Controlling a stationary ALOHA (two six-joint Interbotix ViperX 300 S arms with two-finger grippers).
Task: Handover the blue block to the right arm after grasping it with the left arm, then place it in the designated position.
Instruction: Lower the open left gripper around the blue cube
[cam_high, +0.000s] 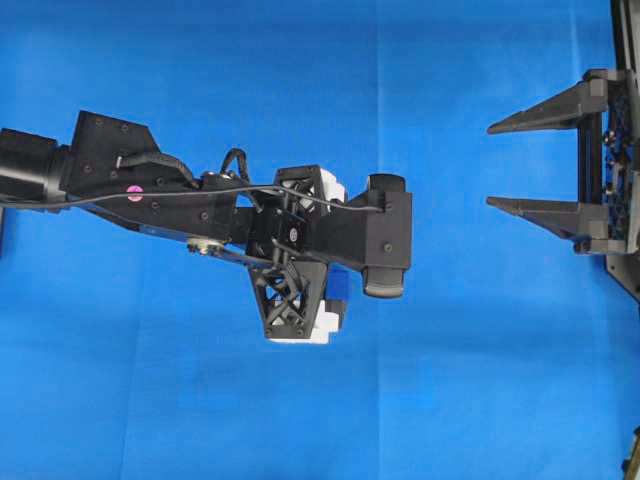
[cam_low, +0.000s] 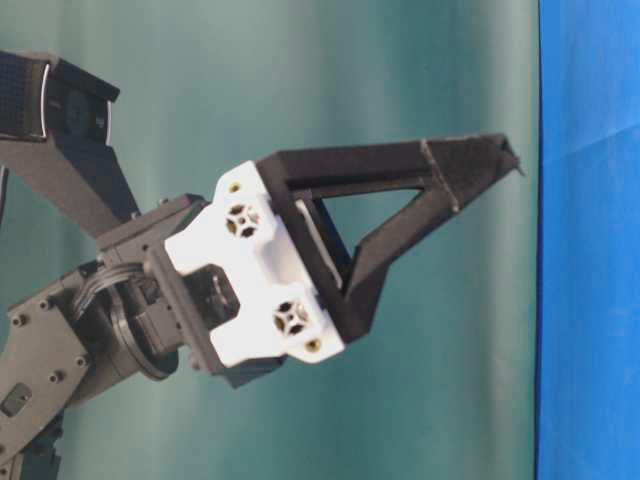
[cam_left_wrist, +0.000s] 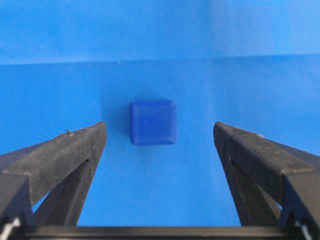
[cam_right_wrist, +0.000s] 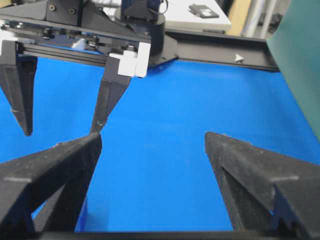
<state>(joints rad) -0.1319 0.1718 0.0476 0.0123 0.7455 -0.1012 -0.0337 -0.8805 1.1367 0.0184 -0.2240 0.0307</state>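
The left gripper (cam_left_wrist: 160, 135) hangs wide open and empty above the blue cloth (cam_left_wrist: 160, 30), its fingers (cam_left_wrist: 75, 150) at nine and three o'clock of the blue block (cam_left_wrist: 153, 122), probably poised to straddle it. The right gripper (cam_high: 500, 165), also spread wide and holding nothing, waits at three o'clock, likely for the handover.

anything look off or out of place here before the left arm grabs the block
Nothing stands out. The blue block sits flat on the blue cloth, centred between the open left gripper fingers; the right gripper waits open at the side.
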